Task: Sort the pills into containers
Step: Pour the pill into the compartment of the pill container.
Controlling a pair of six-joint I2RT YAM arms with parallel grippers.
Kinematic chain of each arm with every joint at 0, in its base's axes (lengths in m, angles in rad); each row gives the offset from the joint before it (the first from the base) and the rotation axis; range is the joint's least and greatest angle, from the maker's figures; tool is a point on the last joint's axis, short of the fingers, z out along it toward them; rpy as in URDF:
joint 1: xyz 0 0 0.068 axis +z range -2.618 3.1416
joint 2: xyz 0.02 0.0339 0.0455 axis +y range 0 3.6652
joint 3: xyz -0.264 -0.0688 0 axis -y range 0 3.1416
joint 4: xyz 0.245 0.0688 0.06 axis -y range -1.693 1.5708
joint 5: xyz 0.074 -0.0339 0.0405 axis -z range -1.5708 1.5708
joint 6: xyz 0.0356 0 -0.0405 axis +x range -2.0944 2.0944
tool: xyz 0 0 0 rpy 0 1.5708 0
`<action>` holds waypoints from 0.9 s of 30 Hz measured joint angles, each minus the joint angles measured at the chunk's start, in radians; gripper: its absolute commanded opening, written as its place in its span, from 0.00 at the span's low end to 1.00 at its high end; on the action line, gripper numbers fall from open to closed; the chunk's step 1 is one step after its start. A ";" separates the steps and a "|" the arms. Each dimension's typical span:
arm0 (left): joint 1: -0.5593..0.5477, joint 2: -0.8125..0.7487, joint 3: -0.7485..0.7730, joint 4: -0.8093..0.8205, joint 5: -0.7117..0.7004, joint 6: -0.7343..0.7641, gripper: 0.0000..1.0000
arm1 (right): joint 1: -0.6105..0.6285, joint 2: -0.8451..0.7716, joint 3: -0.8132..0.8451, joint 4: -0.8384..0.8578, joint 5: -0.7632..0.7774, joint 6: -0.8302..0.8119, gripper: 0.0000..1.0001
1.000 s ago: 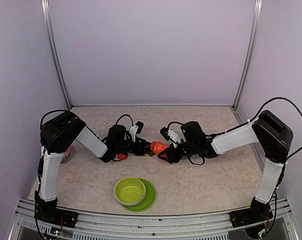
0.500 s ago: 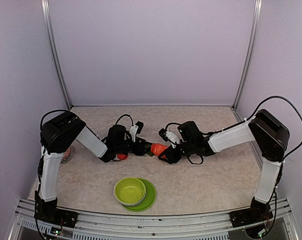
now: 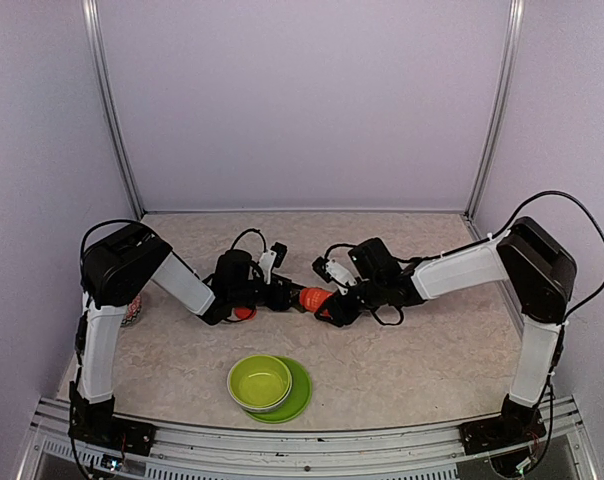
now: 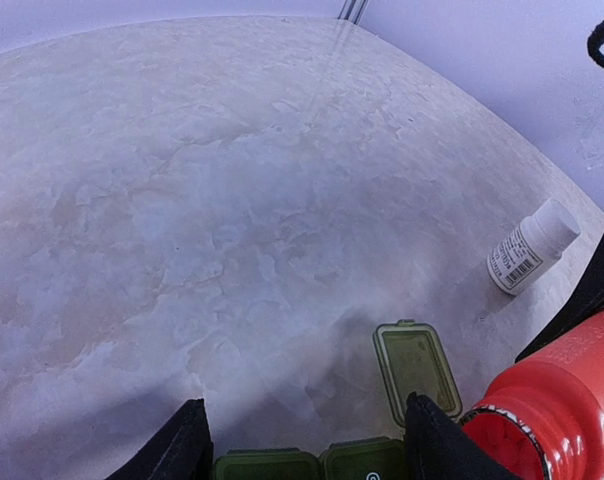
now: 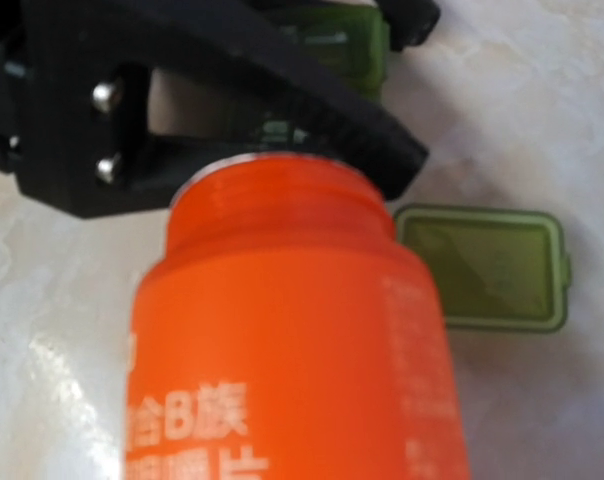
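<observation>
At the top view's centre the left gripper (image 3: 285, 297) is pinching the dark green strip box (image 4: 267, 466); the right gripper (image 3: 329, 304) is clamping the tilted orange-red bottle (image 3: 313, 297), its mouth just beside the box; bare table (image 3: 432, 350) is lying open rightward, the lime-green bowl (image 3: 260, 381) sitting near the lower edge; only the left wrist view is showing a small white bottle (image 4: 533, 245) at its right; both wrist views are showing one lid (image 4: 414, 366) flipped open.

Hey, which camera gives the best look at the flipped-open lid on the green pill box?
Left wrist: the open lid lies whole and sharp beside the pill box. Right wrist shows it large but blurred, its corner behind the orange bottle. Top external: too small to make out.
</observation>
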 measured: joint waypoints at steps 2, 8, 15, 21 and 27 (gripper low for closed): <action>0.000 0.000 0.000 0.000 0.000 0.000 0.64 | 0.005 0.000 0.005 -0.013 0.006 -0.003 0.42; 0.000 0.000 -0.001 0.002 0.000 0.000 0.64 | 0.014 0.000 0.030 -0.062 0.030 -0.004 0.42; 0.000 0.000 -0.002 0.004 0.002 -0.001 0.64 | 0.015 0.000 0.066 -0.124 0.058 -0.005 0.42; 0.000 0.000 -0.002 0.005 0.003 -0.001 0.64 | 0.016 0.001 0.094 -0.173 0.066 -0.007 0.42; 0.000 0.000 -0.003 0.007 0.003 -0.001 0.64 | 0.016 0.002 0.106 -0.208 0.073 -0.008 0.42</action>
